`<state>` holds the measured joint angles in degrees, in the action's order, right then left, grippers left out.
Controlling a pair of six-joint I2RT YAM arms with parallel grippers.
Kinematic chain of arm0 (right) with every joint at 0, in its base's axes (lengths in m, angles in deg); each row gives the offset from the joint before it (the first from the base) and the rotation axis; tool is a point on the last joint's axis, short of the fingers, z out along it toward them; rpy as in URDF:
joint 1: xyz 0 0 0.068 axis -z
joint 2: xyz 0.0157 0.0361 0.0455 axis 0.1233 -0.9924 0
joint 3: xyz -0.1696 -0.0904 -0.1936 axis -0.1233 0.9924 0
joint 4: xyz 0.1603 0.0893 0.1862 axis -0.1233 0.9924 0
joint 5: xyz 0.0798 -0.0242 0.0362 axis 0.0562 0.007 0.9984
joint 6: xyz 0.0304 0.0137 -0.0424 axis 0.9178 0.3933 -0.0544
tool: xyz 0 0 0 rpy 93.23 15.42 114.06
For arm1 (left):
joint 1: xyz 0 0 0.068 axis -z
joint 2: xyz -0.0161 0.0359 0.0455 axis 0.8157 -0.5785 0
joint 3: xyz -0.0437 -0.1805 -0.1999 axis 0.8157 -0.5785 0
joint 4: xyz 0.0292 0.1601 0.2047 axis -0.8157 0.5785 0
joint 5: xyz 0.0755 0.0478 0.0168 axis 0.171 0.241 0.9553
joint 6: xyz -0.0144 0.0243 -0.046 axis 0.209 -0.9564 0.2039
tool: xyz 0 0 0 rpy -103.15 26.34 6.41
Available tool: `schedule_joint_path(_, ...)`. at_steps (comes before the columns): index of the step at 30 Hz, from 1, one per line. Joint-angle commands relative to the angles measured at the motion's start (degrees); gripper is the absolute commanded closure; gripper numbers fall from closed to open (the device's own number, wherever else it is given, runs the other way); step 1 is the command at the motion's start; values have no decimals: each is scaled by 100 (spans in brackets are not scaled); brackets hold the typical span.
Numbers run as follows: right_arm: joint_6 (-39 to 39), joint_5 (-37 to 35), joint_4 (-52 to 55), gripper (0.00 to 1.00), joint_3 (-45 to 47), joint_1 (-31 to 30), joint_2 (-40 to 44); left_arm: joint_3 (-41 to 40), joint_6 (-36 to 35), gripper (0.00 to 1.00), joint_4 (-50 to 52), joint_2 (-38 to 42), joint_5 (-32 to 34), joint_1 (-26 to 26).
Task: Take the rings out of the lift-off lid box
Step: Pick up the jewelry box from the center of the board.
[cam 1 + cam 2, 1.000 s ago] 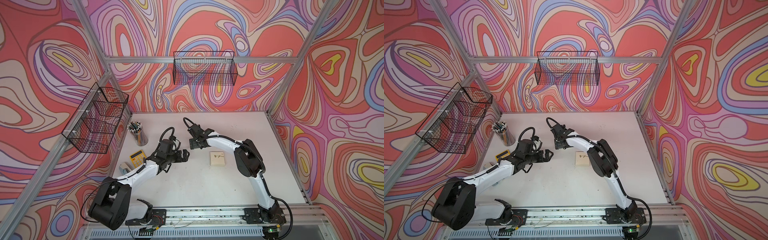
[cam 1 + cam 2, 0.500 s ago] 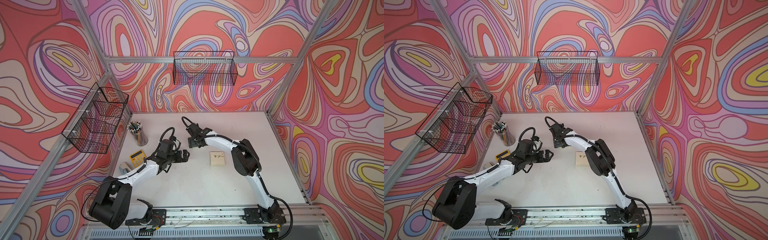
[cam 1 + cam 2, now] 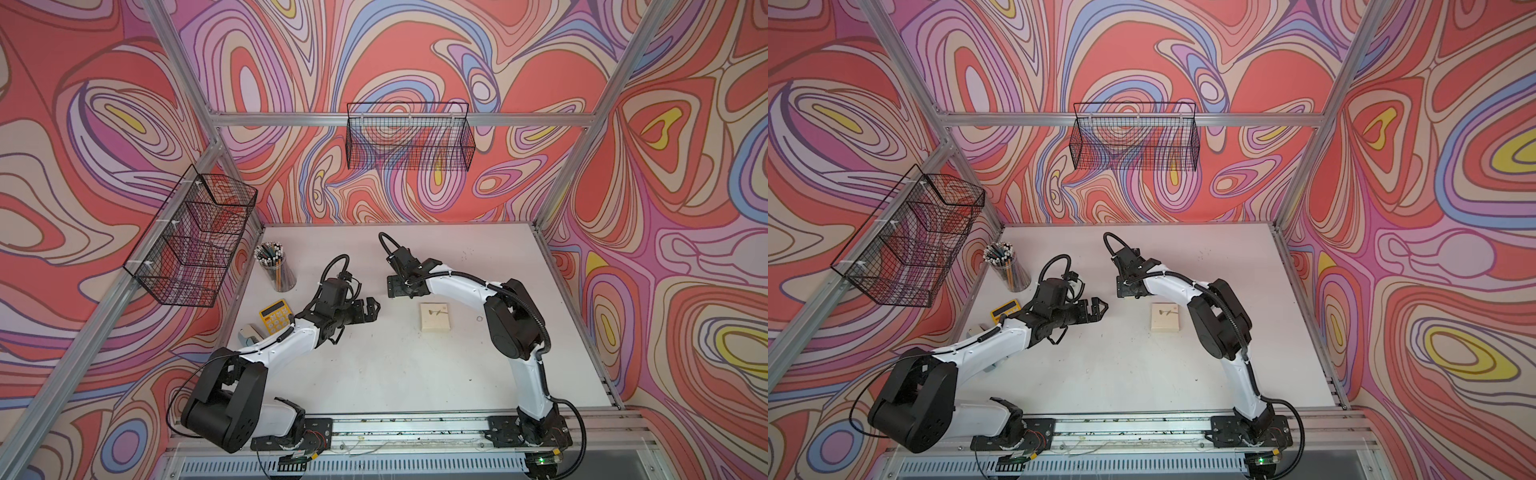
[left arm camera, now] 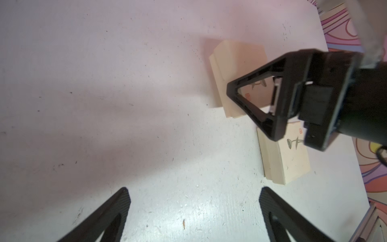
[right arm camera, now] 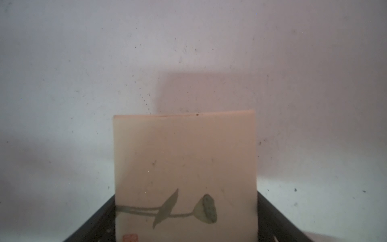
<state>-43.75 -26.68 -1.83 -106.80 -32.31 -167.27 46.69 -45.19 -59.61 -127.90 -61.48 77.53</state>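
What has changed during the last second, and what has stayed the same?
The right gripper edged slightly to the robot's right, and its jaws narrowed a little around the cream box between them; a firm grip cannot be confirmed. The left gripper, open, and the other cream box stayed where they were.

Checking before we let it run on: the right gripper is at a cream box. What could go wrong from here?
1. The right gripper straddles the far cream box, jaws against its sides. If they grip too low, the base may lift too and tip the contents out.
2. The left gripper hangs open, apart from the box, so nothing braces it.
3. A ring lies loose on the table beside the right arm, which could sweep it away.
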Motion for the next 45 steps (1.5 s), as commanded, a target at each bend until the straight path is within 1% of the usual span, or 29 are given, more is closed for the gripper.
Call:
schedule_joint_path(1,162,473,-399,16,371,11,547,9,242,0,-253,-173,-170,-27)
schedule_joint_path(6,317,832,-669,17,1082,11,1145,30,397,0,-495,-293,-383,-16)
schedule_joint_path(9,404,931,-749,17,1410,12,1412,-4,482,0,-617,-252,-404,-19)
schedule_joint_path(17,519,1157,-1133,17,2097,11,1825,1,660,1,-928,-260,-710,39)
schedule_joint_path(19,576,1242,-1256,17,2234,11,2046,44,646,2,-921,-284,-703,83)
schedule_joint_path(22,649,1366,-1360,18,2352,2,2119,96,635,2,-936,-383,-677,121)
schedule_joint_path(28,659,1340,-1388,19,2480,2,2260,157,696,3,-1071,-563,-752,156)
schedule_joint_path(33,657,1530,-1513,17,2569,-6,2320,251,700,3,-1082,-702,-764,178)
schedule_joint_path(40,646,1590,-1524,15,2613,2,2337,280,703,3,-1088,-728,-731,184)
schedule_joint_path(45,638,1791,-1661,12,2621,2,2350,308,698,4,-1103,-798,-778,184)
